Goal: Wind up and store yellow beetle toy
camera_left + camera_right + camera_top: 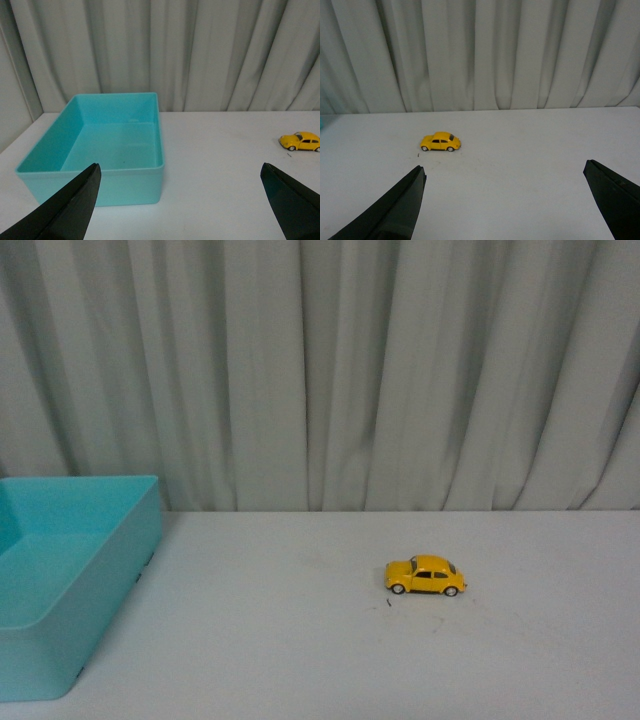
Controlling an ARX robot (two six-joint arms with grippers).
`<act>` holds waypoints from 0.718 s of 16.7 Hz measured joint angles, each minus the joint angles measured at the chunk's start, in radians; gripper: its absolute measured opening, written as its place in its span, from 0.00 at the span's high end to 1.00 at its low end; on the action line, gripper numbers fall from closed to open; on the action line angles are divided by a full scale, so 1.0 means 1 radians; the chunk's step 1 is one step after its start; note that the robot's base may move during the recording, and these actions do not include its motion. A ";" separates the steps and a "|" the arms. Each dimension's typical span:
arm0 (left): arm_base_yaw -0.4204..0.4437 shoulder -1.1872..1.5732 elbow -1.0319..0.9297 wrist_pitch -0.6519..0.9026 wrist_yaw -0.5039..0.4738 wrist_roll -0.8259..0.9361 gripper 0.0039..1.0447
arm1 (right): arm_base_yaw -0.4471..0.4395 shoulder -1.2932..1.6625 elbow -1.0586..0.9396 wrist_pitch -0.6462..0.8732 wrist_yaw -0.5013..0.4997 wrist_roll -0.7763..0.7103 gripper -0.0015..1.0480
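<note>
Sitting on its wheels, yellow beetle toy well apart from teal bin.

Yellow beetle toy on white table, turquoise bin far left, grey curtain behind

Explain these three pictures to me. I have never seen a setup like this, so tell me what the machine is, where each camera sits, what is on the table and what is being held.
This is a robot with two arms, each ending in a grasping tool. One picture comes from a camera on its body, looking forward; neither arm shows there. The other two come from cameras on the wrists: the black wedges are the fingers of the left tool and the right tool. Both stand wide open and hold nothing. On the white table sit a yellow beetle toy on its wheels and, further left, an open turquoise bin whose visible inside looks empty. A tiny dark speck lies beside the car. A grey curtain hangs behind.
</note>
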 joint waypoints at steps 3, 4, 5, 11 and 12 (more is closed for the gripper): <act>0.000 0.000 0.000 0.000 0.000 0.000 0.06 | 0.000 0.000 0.000 -0.001 0.000 0.000 0.06; 0.000 0.000 0.000 0.000 0.000 0.000 0.06 | 0.000 0.000 0.000 -0.001 0.000 0.000 0.06; 0.000 0.000 0.000 0.000 0.000 0.000 0.06 | 0.000 0.000 0.000 -0.002 0.000 0.000 0.06; 0.000 0.000 0.000 0.000 0.000 0.000 0.06 | 0.000 0.000 0.000 -0.001 0.000 0.000 0.06; 0.000 0.000 0.000 0.000 0.000 0.000 0.06 | 0.000 0.000 0.000 -0.001 0.000 0.000 0.06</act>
